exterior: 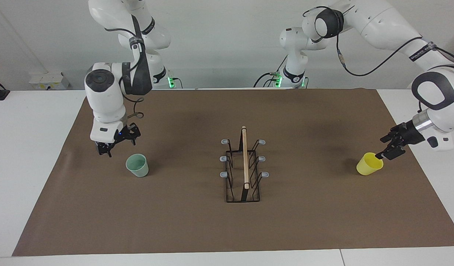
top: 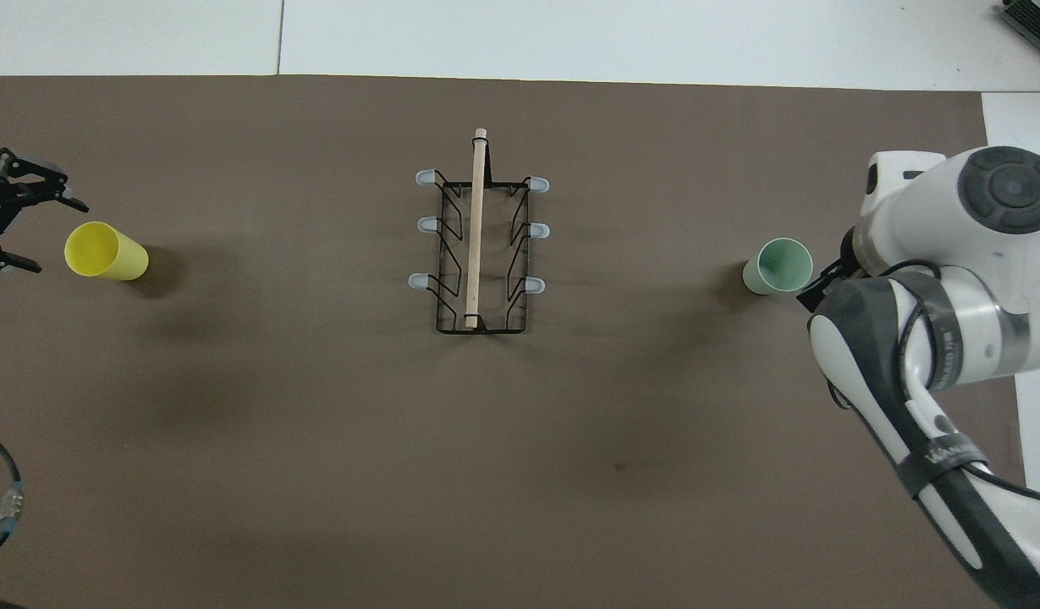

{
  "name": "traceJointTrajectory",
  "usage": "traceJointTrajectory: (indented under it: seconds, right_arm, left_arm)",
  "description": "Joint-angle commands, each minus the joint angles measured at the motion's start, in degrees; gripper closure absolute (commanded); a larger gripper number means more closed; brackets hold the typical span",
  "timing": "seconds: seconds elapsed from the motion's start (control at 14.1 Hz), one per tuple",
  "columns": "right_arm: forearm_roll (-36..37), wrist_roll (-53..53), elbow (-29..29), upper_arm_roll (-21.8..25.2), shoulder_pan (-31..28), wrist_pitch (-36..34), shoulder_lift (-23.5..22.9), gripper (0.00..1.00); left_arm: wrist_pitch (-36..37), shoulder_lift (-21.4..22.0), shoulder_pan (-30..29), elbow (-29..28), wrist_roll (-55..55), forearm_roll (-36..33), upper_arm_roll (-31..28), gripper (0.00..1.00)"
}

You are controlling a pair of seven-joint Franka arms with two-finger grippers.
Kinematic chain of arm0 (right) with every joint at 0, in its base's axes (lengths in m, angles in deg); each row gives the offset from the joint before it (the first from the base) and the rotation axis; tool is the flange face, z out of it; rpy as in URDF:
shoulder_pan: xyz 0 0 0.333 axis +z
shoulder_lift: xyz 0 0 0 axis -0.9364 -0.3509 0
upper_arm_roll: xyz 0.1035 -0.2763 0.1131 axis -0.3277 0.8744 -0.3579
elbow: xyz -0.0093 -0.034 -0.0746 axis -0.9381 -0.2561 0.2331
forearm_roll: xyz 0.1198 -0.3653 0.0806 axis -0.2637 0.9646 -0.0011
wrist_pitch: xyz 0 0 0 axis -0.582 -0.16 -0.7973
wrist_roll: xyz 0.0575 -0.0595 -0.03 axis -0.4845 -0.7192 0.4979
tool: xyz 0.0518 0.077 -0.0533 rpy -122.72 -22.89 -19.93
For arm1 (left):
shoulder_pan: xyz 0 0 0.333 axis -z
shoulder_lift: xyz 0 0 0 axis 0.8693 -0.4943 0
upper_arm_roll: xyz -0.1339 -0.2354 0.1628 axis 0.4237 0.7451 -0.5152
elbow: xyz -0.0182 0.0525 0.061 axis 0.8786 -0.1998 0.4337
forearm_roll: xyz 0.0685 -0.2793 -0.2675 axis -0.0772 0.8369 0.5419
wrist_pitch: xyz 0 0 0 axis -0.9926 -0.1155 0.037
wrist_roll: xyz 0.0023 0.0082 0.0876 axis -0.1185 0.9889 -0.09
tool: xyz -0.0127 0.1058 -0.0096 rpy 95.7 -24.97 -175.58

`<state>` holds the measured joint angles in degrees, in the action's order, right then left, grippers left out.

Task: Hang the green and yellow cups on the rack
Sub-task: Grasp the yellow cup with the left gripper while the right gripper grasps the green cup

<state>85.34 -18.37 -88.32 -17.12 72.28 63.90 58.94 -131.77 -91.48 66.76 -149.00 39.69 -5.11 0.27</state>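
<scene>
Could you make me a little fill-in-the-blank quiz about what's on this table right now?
1. The rack has ___ grey-tipped pegs.
2. The left pincer hangs, open, beside the ___ cup.
3. The open right pincer is close to the ___ cup.
4. The number of cups hanging on the rack is ___.

Missing words: six; yellow; green; zero

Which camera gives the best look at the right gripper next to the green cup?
The facing view: the right gripper shows whole and open, low beside the green cup at the right arm's end of the table, not touching it. In the overhead view the arm's own body hides nearly all of it; only a dark bit shows beside the cup.
</scene>
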Motion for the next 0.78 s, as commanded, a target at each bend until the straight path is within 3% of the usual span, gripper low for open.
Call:
traceJointTrajectory:
  seconds: [0.0,0.28,0.5,0.71]
  right_arm:
    - [5.3,2.0,-0.7,-0.2,2.7,-0.6,-0.9,0.00]
    - [13.5,5.5,-0.7,-0.2,5.2,-2.3,-2.6,0.00]
    - [23.9,19.5,-0.7,-0.2,8.1,-4.7,-3.3,0.00]
    - [27.4,20.9,-0.2,-0.2,9.5,-6.0,-5.2,0.00]
  left_arm:
    - [-2.8,-4.5,-1.2,2.7,-3.6,4.6,-2.9,0.01]
    - [-7.2,-5.7,-3.8,2.6,-9.5,8.2,-2.9,0.01]
    - [-8.4,-8.3,-6.6,2.7,-13.0,12.1,-2.8,0.00]
    - [-8.1,-9.2,-7.3,1.8,-18.1,16.0,-3.0,0.00]
